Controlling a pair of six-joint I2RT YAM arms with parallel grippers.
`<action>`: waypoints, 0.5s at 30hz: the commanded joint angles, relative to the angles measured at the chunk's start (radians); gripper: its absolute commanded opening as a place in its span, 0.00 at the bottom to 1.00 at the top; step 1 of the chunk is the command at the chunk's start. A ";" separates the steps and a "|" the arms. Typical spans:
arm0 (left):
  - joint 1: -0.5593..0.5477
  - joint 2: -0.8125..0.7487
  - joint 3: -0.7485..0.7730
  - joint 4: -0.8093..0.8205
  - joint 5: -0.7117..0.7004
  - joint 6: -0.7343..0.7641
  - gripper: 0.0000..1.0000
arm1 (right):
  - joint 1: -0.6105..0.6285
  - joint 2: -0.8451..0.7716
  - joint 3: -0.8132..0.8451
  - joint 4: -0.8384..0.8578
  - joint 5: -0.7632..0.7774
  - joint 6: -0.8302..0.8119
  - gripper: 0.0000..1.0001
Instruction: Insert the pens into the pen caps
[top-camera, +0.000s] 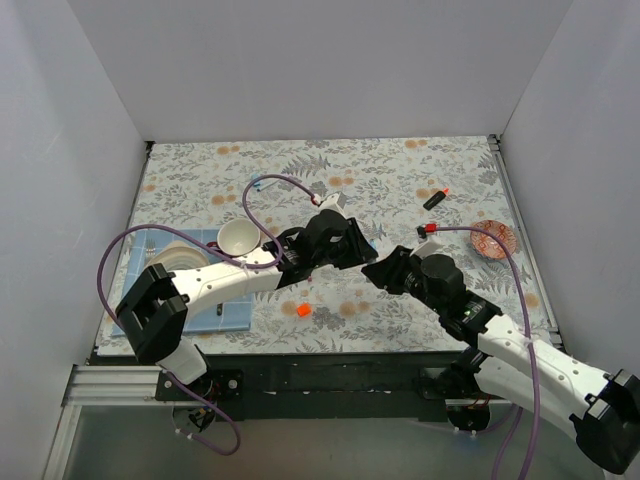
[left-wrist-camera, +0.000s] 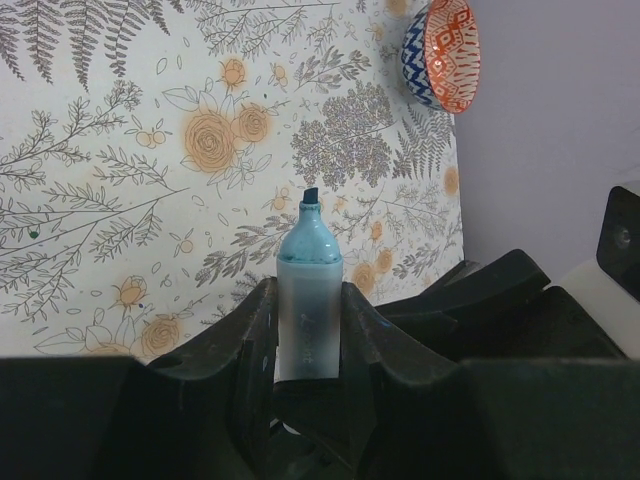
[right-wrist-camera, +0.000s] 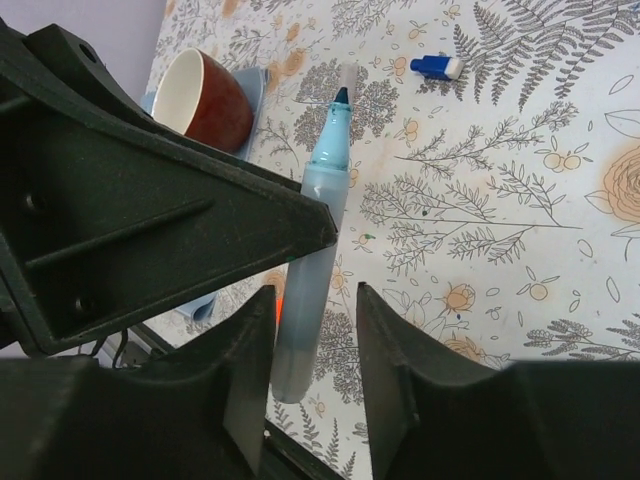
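Observation:
My left gripper (top-camera: 355, 245) (left-wrist-camera: 307, 290) is shut on the light blue pen (left-wrist-camera: 308, 290), tip uncapped and pointing away from the wrist. The pen (right-wrist-camera: 318, 220) also shows in the right wrist view, its rear end lying between the fingers of my open right gripper (top-camera: 385, 268) (right-wrist-camera: 313, 295), close to the left finger. The black pen with the orange-red end (top-camera: 435, 198) lies at the far right. The orange cap (top-camera: 303, 309) (right-wrist-camera: 278, 305) lies near the front edge. The dark blue cap (right-wrist-camera: 437, 67) (top-camera: 262, 183) lies near the centre.
A red-brown cup (top-camera: 238, 237) (right-wrist-camera: 205, 100) stands on a blue mat (top-camera: 200, 305) at the left, with a white dish (top-camera: 180, 255) and a dark cutlery piece (top-camera: 218, 312). A patterned bowl (top-camera: 494, 240) (left-wrist-camera: 445, 55) sits at the right edge.

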 joint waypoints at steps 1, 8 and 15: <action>-0.007 -0.051 -0.016 0.050 0.026 -0.011 0.00 | -0.001 0.013 0.021 0.063 0.015 0.010 0.37; -0.007 -0.049 -0.001 0.081 0.119 0.037 0.09 | -0.001 0.022 0.013 0.049 0.004 -0.013 0.01; 0.007 -0.062 0.121 -0.126 0.004 0.098 0.84 | -0.002 -0.106 -0.045 -0.017 0.036 -0.021 0.01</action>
